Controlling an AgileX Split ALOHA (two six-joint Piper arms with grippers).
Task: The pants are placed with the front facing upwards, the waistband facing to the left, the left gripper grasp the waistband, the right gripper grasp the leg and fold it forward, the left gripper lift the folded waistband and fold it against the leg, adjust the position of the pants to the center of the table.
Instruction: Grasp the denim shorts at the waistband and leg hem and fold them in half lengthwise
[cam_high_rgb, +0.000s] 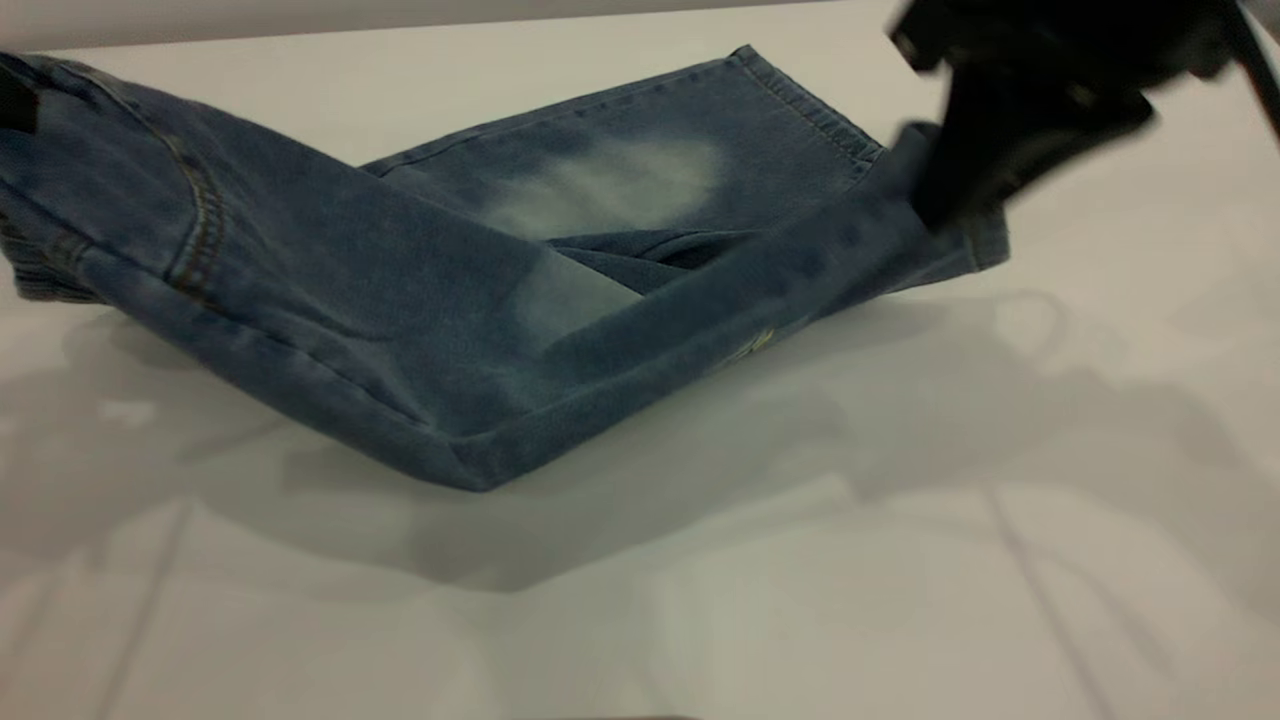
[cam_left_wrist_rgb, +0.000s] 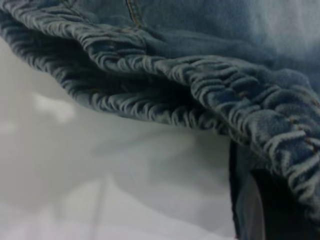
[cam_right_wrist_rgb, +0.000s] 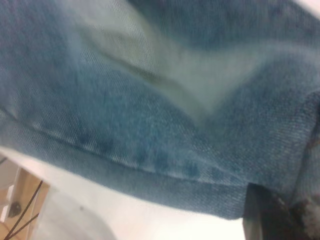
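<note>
One view alone: crinkled waistband (cam_left_wrist_rgb: 210, 85)

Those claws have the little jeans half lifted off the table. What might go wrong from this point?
The right gripper holds the near leg only near its hem, so the denim might slip out and drop back before the fold is done. The left gripper pinches the bunched waistband at its edge; if the two pull unevenly, the pants may twist or crease. The sagging middle might drag on the table, skewing the fold.
</note>
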